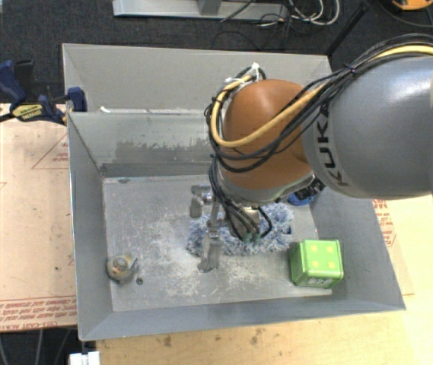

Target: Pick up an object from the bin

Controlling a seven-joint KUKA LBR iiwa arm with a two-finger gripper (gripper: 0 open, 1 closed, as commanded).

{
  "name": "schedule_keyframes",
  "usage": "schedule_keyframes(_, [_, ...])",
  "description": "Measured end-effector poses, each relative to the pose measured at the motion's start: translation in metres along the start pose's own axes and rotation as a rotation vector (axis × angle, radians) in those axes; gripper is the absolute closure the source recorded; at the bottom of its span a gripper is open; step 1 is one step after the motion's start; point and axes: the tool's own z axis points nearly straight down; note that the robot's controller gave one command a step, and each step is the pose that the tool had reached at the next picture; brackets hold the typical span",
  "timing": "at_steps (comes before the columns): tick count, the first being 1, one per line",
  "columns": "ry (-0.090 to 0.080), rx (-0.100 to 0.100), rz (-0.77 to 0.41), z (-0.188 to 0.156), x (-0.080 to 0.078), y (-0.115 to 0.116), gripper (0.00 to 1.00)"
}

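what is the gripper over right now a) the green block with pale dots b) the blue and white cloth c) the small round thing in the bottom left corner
b: the gripper hangs over the edge of the blue and white cloth in mid-bin; the green block lies apart, further to the view's right.

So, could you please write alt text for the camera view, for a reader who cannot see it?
The arm's claw hangs down at a crumpled blue-and-white rag mid-bin. A green cube lies to its right and a small tan lump at the lower left of the grey bin.
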Motion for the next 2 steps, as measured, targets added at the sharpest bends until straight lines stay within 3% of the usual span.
schedule_keyframes(1, [-0.007,-0.001,0.003,-0.004,-0.001,-0.001,0.00])
schedule_keyframes(2, [-0.011,-0.003,0.020,0.006,-0.017,-0.020,0.00])
